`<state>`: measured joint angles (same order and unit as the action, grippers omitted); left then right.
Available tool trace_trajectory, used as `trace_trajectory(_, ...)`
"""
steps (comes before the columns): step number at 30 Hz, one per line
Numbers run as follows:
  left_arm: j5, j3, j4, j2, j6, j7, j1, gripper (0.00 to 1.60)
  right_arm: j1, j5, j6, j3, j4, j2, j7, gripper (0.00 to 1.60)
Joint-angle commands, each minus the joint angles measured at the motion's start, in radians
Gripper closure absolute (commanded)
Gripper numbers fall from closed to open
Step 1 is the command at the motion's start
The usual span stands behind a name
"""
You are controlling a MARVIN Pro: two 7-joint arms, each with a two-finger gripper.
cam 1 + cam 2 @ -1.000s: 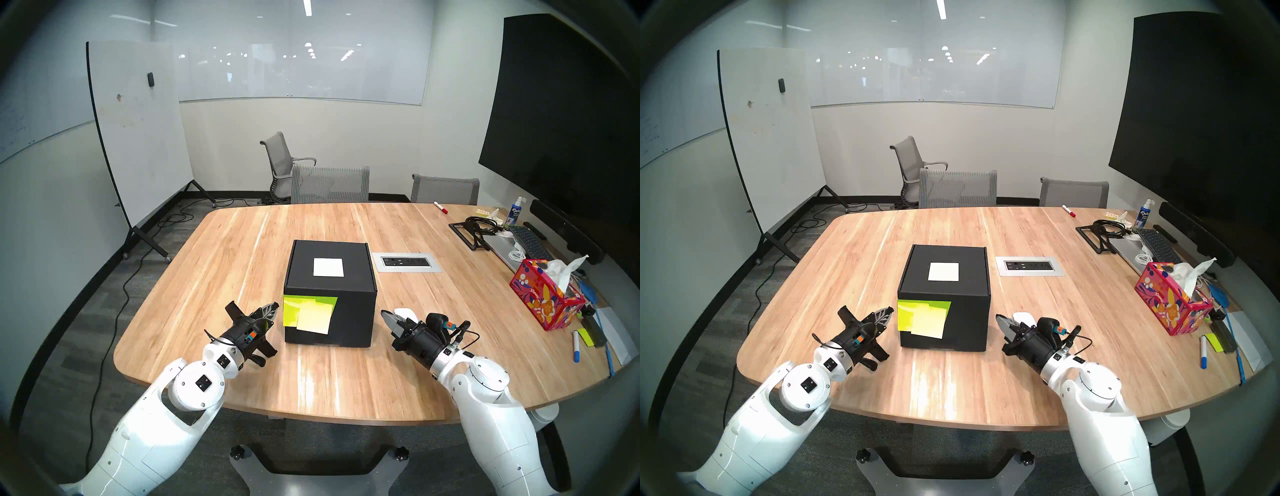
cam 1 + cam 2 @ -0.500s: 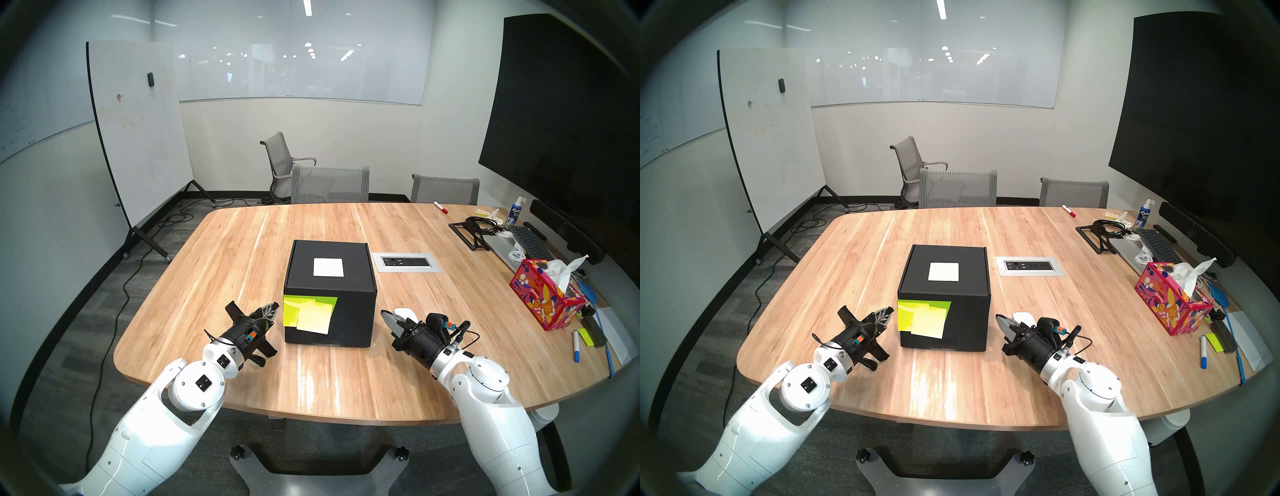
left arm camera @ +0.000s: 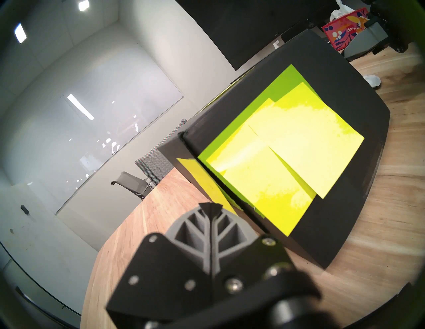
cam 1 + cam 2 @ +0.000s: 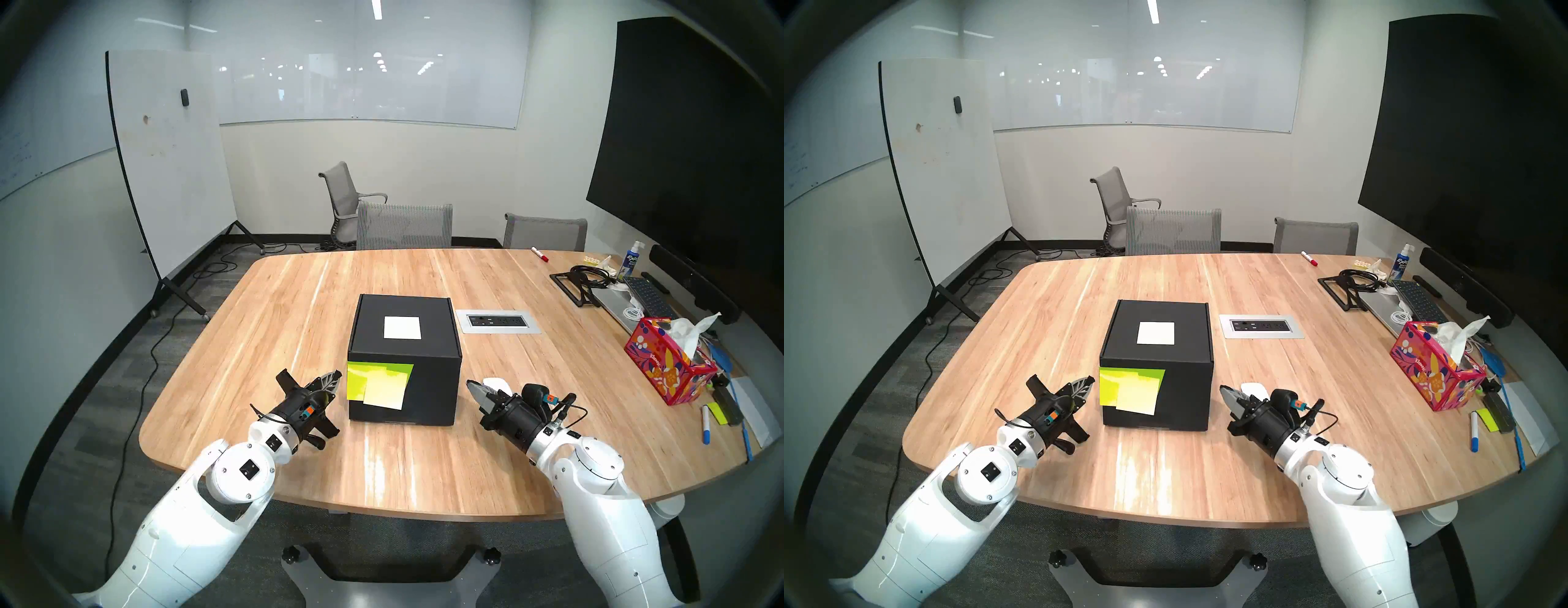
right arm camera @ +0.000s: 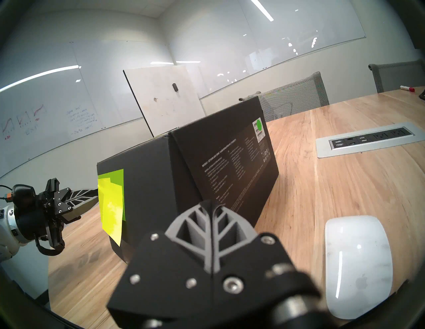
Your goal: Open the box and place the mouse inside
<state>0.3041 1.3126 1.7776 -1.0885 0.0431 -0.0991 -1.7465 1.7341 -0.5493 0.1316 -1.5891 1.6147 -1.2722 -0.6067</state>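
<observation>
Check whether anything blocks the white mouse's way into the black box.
Yes: the box is closed, its lid flat on top. The mouse lies on the table beside the box's right side, next to the shut right gripper.

Office meeting room: conference table (image 4: 297,305), whiteboards (image 4: 169,161), mesh chairs (image 4: 403,225), wall screen (image 4: 687,140).

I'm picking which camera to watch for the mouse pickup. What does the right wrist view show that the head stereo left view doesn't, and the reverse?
Only the right wrist view shows the whole mouse lying on the table, plus the printed text on the box side. Only the head stereo left view shows the white label on the closed lid, the tissue box and the right hand covering most of the mouse. Both show the sticky notes and the shut left hand beside them.
</observation>
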Motion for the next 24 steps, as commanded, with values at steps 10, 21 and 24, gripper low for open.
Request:
trace_trajectory(10,0.003,0.001,0.017,0.001,0.005,0.002,0.005,1.6,-0.011,0.001,0.002,0.001,0.015,0.001,-0.001,1.6)
trace_trajectory(21,0.003,0.001,0.017,0.001,0.005,0.002,0.005,1.6,-0.011,0.001,0.002,0.001,0.015,0.001,-0.001,1.6)
trace_trajectory(24,0.003,0.001,0.017,0.001,0.005,0.002,0.005,1.6,-0.011,0.001,0.002,0.001,0.015,0.001,-0.001,1.6)
